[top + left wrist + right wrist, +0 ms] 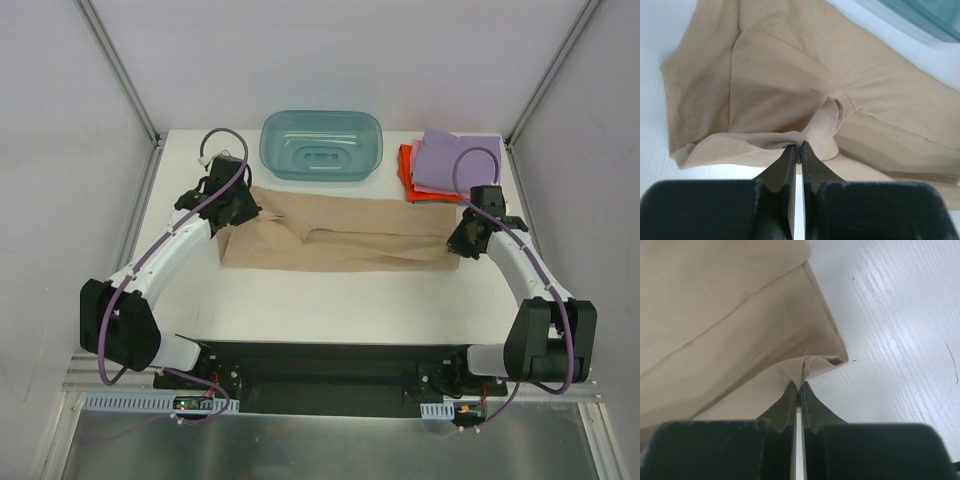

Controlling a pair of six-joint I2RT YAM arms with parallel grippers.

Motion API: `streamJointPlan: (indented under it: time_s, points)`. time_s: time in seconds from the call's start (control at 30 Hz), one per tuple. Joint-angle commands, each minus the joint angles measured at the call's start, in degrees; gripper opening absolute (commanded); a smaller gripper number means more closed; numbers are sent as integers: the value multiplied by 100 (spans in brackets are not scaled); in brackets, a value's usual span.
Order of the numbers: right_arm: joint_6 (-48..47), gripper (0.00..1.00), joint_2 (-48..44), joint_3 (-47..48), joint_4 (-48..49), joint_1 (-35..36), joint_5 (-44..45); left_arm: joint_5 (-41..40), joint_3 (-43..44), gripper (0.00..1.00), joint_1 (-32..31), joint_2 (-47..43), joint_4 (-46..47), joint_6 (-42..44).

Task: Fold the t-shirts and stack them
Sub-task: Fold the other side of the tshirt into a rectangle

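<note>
While tan shirt (pixel 340 235) lies spread across counter (pixel 330 310), left tool (pixel 799 146) and right tool (pixel 799 385) each pinch its edge; cloth looks soft, light, floppy; corners and hems give best hold.

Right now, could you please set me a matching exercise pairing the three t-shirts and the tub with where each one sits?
Things:
1. tan t-shirt
2. lilac t-shirt
3. orange-red t-shirt
4. teal tub

Places:
A. underneath another shirt, far right corner
B. far edge, just left of the pile
C. laid out in the middle, each end pinched in shut jaws
D. top of the pile

Pairs: 1-C; 2-D; 3-A; 4-B.
</note>
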Motion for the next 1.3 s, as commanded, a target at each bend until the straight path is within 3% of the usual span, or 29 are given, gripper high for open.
streamJointPlan:
  time_s: [0.0,0.27,0.43,0.53,0.57,0.6,0.63,0.67,0.73,0.77,0.8,0.87,1.03,1.17,1.27]
  points:
    - [-142,1,212,406,-63,-16,255,-32,402,0,118,159,269,492]
    - [-36,1,827,741,-37,-16,360,-31,938,0,276,835,436,817]
    - [8,5,1293,995,7,-16,369,-22,1342,5,557,1705,462,808]
    - [34,10,1610,1206,-46,-25,658,38,1851,24,724,2390,436,1097]
    - [51,13,1723,1294,-63,-16,772,126,2070,43,812,2540,410,1098]
    - [52,16,1777,1329,-63,-25,808,196,2124,51,865,2741,410,1046]
    - [69,30,1812,1373,-90,-25,834,301,2151,62,900,2822,410,993]
    - [78,43,1847,1417,-125,-25,870,494,2238,80,953,2884,410,958]
    - [52,77,1804,1505,-169,-25,870,618,2248,93,971,2911,392,931]
    - [34,85,1699,1506,-178,-16,879,723,2205,99,971,2876,409,914]
    - [8,96,1629,1497,-195,-25,905,759,2143,99,971,2719,401,896]
    - [-132,100,1375,1436,-143,54,931,994,1880,99,962,2542,410,817]
    - [-633,99,1153,1338,313,537,397,1637,1064,99,857,2041,707,519]
    - [-810,100,1766,1671,595,818,-455,1901,763,99,751,2101,1007,281]
    - [-705,100,2372,2092,561,1064,-528,2095,666,99,742,2356,1113,149]
